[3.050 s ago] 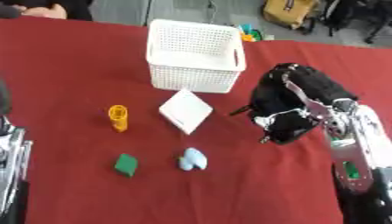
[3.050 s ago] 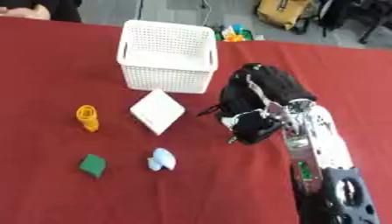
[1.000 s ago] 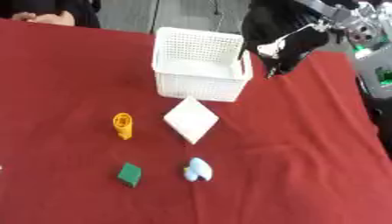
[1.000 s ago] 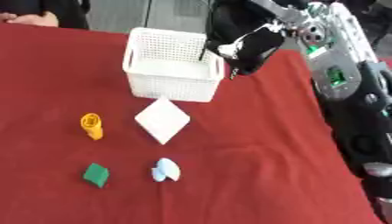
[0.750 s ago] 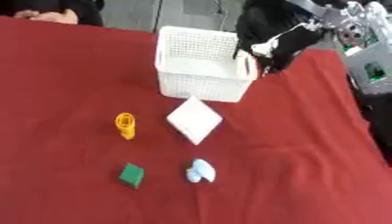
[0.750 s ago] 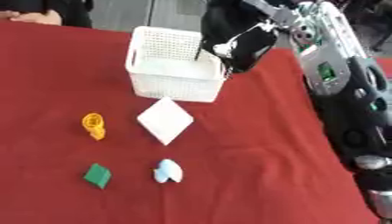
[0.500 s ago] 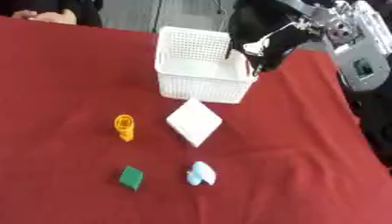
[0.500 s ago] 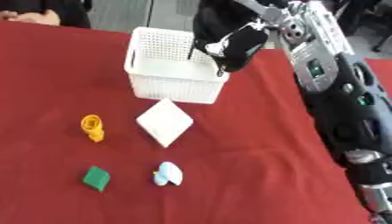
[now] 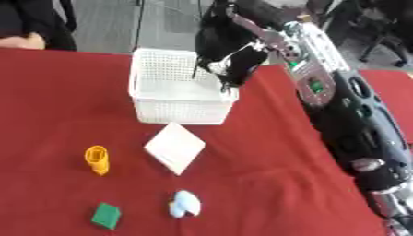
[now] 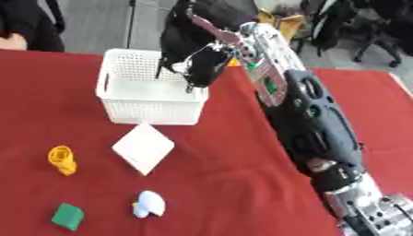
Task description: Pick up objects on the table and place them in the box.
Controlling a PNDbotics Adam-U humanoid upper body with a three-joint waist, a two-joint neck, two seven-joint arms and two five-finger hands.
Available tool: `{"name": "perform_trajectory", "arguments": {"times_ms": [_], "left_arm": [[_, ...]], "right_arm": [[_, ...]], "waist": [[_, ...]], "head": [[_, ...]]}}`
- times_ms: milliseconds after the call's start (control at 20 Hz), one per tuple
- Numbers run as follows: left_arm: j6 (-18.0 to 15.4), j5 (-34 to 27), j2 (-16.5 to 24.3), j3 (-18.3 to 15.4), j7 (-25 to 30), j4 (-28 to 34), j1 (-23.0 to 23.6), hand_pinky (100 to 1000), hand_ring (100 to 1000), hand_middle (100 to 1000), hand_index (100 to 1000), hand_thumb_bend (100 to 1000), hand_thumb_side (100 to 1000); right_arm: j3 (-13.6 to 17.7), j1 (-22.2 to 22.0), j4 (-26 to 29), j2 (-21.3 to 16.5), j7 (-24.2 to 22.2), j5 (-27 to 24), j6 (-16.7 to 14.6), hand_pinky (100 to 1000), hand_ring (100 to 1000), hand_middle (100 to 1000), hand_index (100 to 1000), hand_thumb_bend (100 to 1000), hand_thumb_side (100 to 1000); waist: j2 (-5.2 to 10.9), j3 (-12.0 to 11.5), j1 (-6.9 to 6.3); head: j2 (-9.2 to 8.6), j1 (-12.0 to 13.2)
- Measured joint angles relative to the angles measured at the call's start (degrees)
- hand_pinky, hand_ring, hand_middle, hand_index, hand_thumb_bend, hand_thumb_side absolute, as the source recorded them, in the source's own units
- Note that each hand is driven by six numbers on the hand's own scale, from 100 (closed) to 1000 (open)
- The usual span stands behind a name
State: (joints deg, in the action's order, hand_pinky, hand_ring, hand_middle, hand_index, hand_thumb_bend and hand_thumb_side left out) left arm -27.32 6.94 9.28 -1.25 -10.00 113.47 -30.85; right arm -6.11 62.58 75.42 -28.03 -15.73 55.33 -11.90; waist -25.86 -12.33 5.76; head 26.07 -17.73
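A white mesh basket [image 9: 181, 108] stands at the back of the red table. My right hand [image 9: 227, 53] hangs over the basket's right rim with its fingers curled down. A thin dark piece [image 9: 194, 73] dangles from it above the basket's inside; I cannot make out what it is. On the cloth in front of the basket lie a flat white square [image 9: 174, 147], an orange ring-shaped piece [image 9: 97, 159], a green block [image 9: 106, 215] and a pale blue lump [image 9: 185, 203]. My left hand shows in neither view.
My right arm [image 9: 347, 120] runs along the right side of the table, from the lower right up to the basket. The table's far edge [image 9: 73, 51] lies just behind the basket, with chairs and floor beyond.
My right hand rose from above the cloth beside the white square and travelled back and left until it hung over the basket's right rim. The pieces on the table stayed put; the camera shifted.
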Motion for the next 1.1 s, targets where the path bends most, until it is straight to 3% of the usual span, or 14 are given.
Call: {"name": "perform_trajectory", "arguments": {"times_ms": [450, 800, 850, 900, 1100], "left_arm": [[-0.3, -1.0, -0.8, 0.7, 1.1, 0.0, -0.9, 576, 524, 498, 706, 118, 902], [-0.4, -1.5, -1.3, 1.1, 1.9, 0.0, -1.4, 577, 524, 499, 706, 118, 901], [-0.4, -1.6, -1.4, 1.1, 1.9, 0.0, -1.5, 577, 524, 499, 706, 118, 901], [-0.5, -1.7, -1.4, 1.1, 2.0, 0.0, -1.5, 577, 524, 499, 706, 115, 897], [-0.8, -2.4, -1.8, 1.8, 2.7, 0.0, -2.3, 578, 524, 499, 706, 111, 892]], "right_arm": [[-1.0, 0.6, -0.9, 0.2, 3.2, 3.3, -1.1, 100, 571, 395, 457, 156, 100], [-1.7, 1.5, -1.5, 0.4, 6.1, 4.4, -2.6, 100, 565, 381, 461, 169, 100], [-1.7, 1.5, -1.7, 0.5, 6.4, 4.5, -2.8, 100, 564, 386, 459, 236, 100], [-1.7, 1.5, -1.9, 0.5, 6.7, 4.6, -3.1, 100, 562, 386, 458, 165, 100], [-2.1, 1.9, -2.8, 0.4, 7.9, 6.3, -4.1, 100, 559, 394, 453, 167, 100]], "waist": [[-0.98, -1.8, -0.04], [-1.50, -2.2, -0.31], [-1.52, -2.3, -0.36], [-1.58, -2.6, -0.39], [-2.08, -4.3, -0.72]], "head": [[-1.24, -1.7], [-1.22, -2.1], [-1.15, -2.1], [-1.05, -2.1], [-1.02, -3.2]]}}
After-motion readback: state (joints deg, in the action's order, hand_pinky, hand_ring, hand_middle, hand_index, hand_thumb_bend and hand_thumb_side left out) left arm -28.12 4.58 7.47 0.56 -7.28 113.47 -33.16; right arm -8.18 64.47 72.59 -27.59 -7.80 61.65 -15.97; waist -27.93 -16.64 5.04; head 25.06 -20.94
